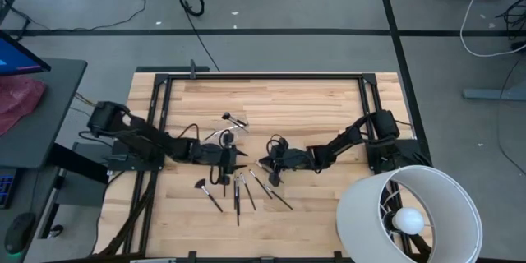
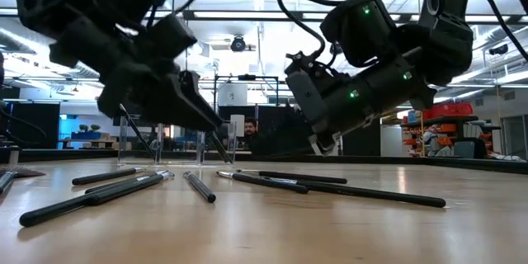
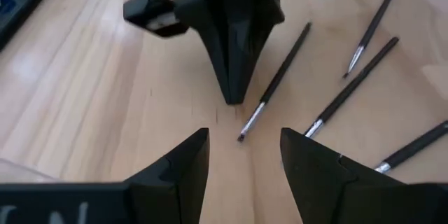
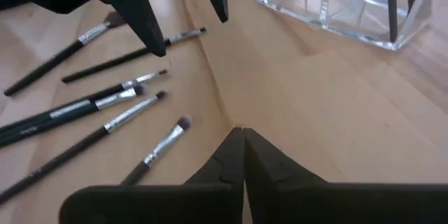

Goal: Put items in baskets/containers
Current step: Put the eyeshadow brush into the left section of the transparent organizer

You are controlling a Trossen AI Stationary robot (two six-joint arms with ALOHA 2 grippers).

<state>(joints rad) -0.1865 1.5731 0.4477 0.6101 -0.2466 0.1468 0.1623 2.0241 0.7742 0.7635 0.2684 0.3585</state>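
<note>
both grippers hanging low over scattered brushes

left gripper [image 3: 241, 157] is standing spread, empty; right gripper [image 4: 243, 155] is pressing together on nothing. makeup brushes [image 1: 238, 189] are lying loose on the table [image 1: 329, 99]. clear container [image 4: 336, 3] is sitting near, edges cut off.

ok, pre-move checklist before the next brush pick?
1. Left gripper open: ok, nothing between its fingers.
2. Right gripper ready to pick: not ok, shut and holding nothing.
3. Brushes reachable: ok, loose on the table between the arms.
4. Target under left gripper: ok, a brush lies just ahead of its fingers.
5. Container clear to load: cannot tell, edges visible, inside unclear.
6. Arm spacing: not ok, the grippers are close together.
</note>
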